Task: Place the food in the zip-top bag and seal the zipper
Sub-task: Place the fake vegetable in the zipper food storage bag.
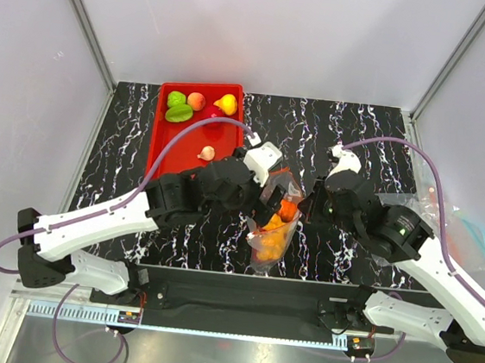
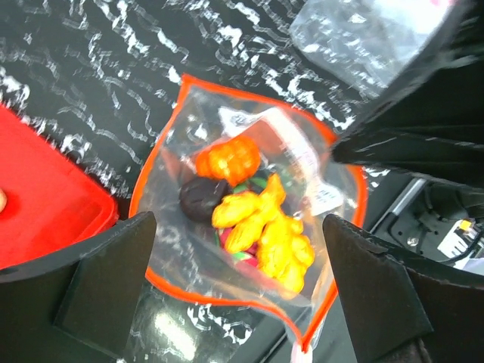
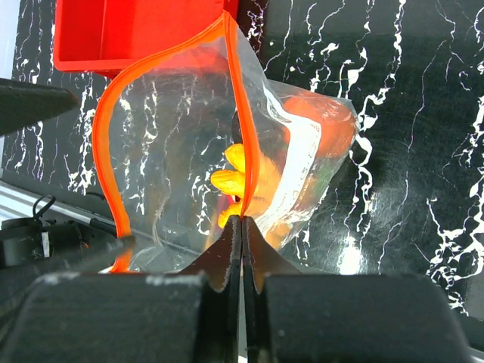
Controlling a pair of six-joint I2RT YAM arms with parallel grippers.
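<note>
In the red tray (image 1: 160, 160) at the left lie green, peach and yellow food pieces (image 1: 178, 112), not yet packed. The left gripper (image 2: 240, 276) hangs wide open over the zip-top bag (image 1: 274, 228), which is in the middle of the counter (image 1: 359, 142) with orange and yellow pieces inside. The right gripper (image 3: 242, 240) is closed on the zipper (image 3: 240, 113) edge, holding the mouth up. Filling seems to be the step in hand; next the left gripper must fetch another piece.

Links: left arm (image 1: 100, 219) and right arm (image 1: 451, 280) have smooth white shells on the long segments.
Joints: bulky, rounded black housings; a small green light (image 1: 401, 222) on the right arm.
Cables: a lavender cable (image 1: 175, 142) arcs along each arm.
Bases: black mounts (image 1: 34, 268) at the near table edge.
End effectors: left end effector (image 2: 242, 287) and right end effector (image 3: 242, 242) have matt black wedge fingers; white wrist blocks (image 1: 264, 159) sit behind them.
</note>
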